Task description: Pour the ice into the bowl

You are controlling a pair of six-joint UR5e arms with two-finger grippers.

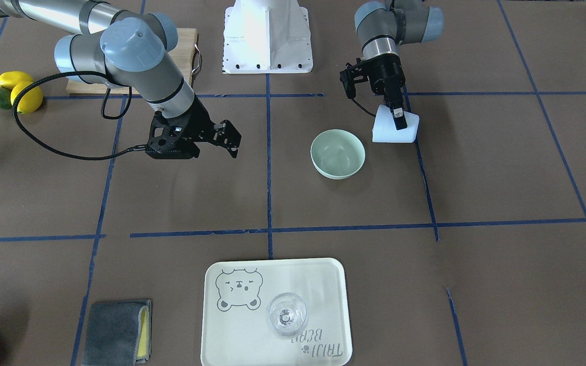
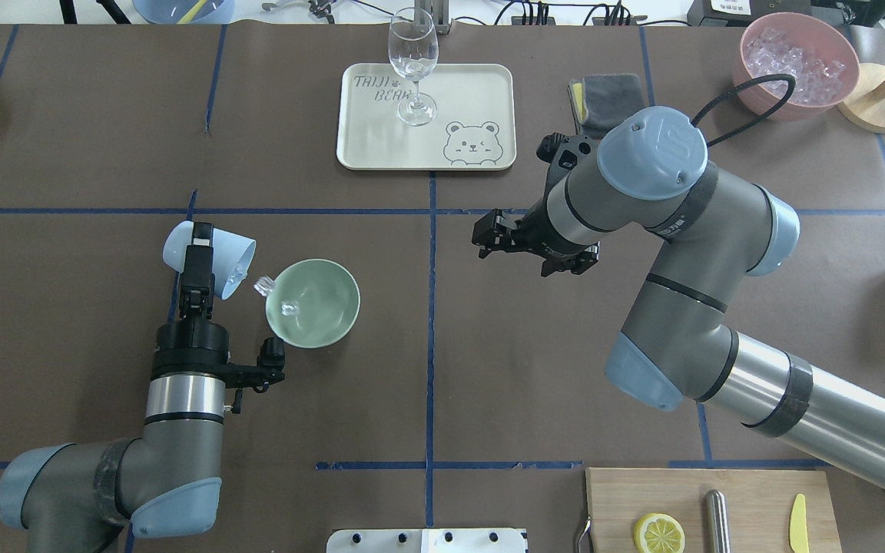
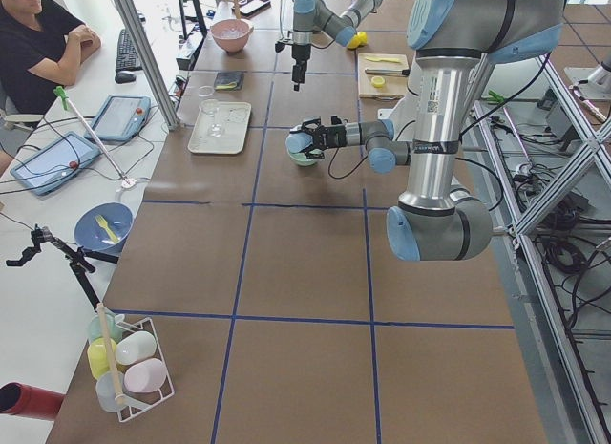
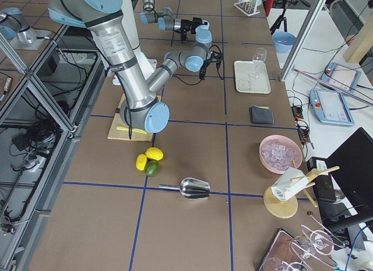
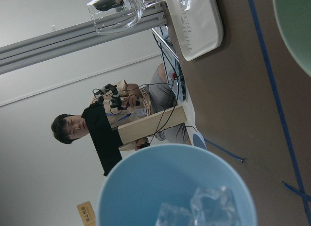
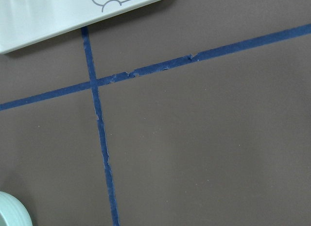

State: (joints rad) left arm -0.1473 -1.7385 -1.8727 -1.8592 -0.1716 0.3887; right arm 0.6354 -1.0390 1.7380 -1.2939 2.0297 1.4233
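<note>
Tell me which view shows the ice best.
Overhead: ice shows at the cup mouth, by the bowl rim and inside it. Left wrist shows two cubes in the cup, close up. Front and right views show some in the pink bowl; right wrist shows none; left view too small.

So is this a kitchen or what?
Probably a robot lab: a big robot arm reaches over a table gridded with blue tape, and a man sits near a tablet.

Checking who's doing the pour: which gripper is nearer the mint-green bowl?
Left. The left gripper holds the light blue cup tilted beside the bowl; the right gripper hovers apart, across the tape line.
</note>
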